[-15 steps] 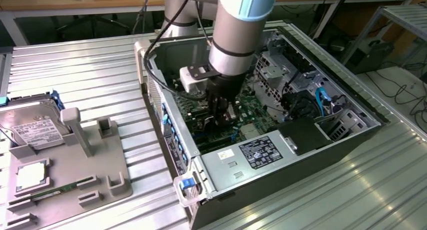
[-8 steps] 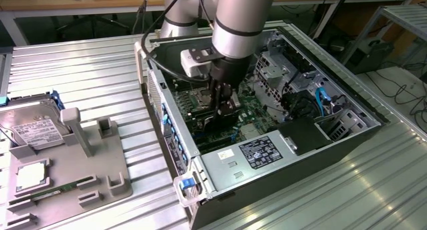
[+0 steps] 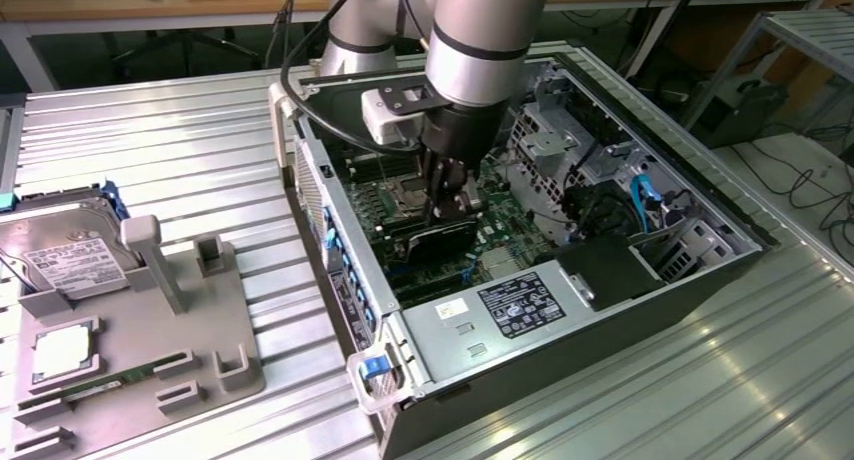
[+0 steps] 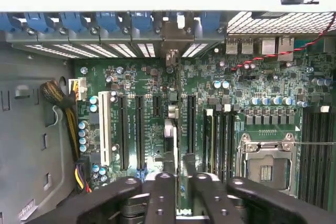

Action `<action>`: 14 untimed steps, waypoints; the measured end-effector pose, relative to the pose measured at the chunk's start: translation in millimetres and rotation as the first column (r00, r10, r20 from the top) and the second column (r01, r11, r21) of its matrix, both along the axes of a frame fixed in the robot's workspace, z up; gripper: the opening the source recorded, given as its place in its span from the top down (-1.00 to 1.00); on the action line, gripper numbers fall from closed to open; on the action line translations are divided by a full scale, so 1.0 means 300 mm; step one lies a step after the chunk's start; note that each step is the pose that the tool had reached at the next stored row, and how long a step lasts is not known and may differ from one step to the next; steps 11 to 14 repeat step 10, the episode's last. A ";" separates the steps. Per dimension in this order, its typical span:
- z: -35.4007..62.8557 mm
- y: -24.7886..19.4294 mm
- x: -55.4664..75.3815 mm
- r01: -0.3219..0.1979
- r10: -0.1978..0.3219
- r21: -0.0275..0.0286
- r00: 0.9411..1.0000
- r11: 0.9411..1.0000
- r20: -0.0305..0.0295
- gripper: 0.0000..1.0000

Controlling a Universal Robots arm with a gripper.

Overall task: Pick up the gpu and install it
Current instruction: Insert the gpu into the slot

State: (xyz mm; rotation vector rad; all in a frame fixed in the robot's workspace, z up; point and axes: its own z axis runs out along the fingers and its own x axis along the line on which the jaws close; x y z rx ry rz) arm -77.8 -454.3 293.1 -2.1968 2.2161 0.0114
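The tool (image 3: pixel 451 202) is seen lowered deep into the open black and silver computer case (image 3: pixel 694 280), its dark fingers (image 4: pixel 160 198) drawn close together on the top edge of the gpu (image 3: pixel 441 248), a thin card with a dark cooler face, which is held upright just above, or already at, the green motherboard (image 4: pixel 157 119). A poor seating is judged to be the main risk: if the card's edge is not lined up with one long black expansion slot (image 4: pixel 140 129), it could be pressed onto the board beside the slot, or tipped so that only one end enters. The silver end bracket could also catch on the case's rear wall with its row of blue slot clips (image 4: pixel 105 22); whether it is lined up there cannot be told. A narrow grip on so thin an edge could let the card pivot. In the exterior view the arm's descent, the card's broad face and the grey parts holder (image 3: pixel 160 310) with the silver hard drive (image 3: pixel 60 260) on the ribbed metal surface (image 3: pixel 200 140) at that view's left are shown; in the wrist view the slot rows and the empty silver processor socket (image 4: pixel 265 166) are laid out from above, with the card seen edge-on between the fingers.
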 end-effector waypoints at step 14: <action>0.001 0.000 -0.002 0.000 0.000 0.000 1.000 1.000 0.000 0.79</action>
